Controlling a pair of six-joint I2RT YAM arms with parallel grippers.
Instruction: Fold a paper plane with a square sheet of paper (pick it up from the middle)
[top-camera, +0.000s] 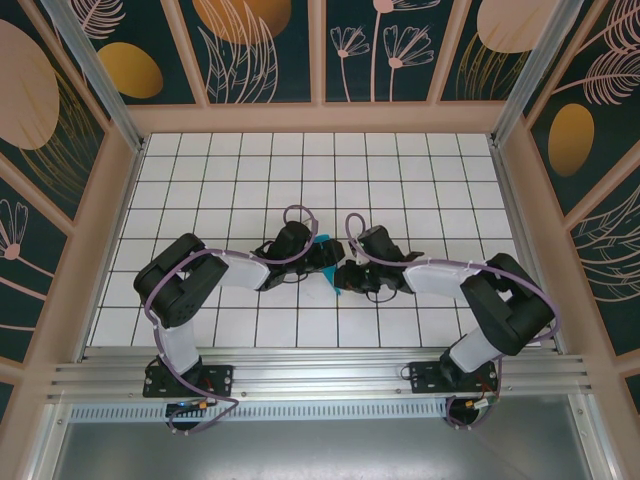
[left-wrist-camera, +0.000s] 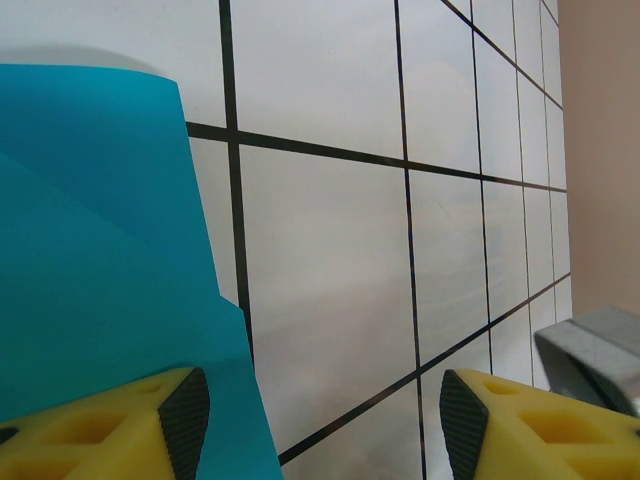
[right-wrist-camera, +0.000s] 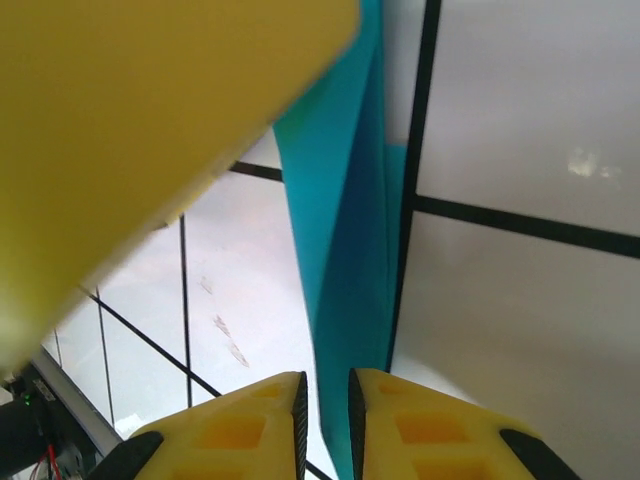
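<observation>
While the left gripper (left-wrist-camera: 325, 425) stands wide open beside the blue paper (left-wrist-camera: 90, 260), the right gripper (right-wrist-camera: 327, 410) is still slightly open at its folded edge over the white tiled table (left-wrist-camera: 330, 250).

Place: a robot lab cell, a boxed-in test rig rather than a home or a shop.
Desk: a white desk (top-camera: 300, 160) ruled all over in a black grid of squares.
Walls: dark printed panels (top-camera: 250, 50) with leaves and flowers, set in pale frames, close its far, left and right edges.
Frame: a bare aluminium post (top-camera: 100, 80) stands at the far left corner, and aluminium rails (top-camera: 320, 372) run along the near edge.
Machines: the left arm (top-camera: 180, 290) and the right arm (top-camera: 505, 305) are bolted side by side to those rails.
Wiring: purple cables (top-camera: 296, 208) loop along the arms.
</observation>
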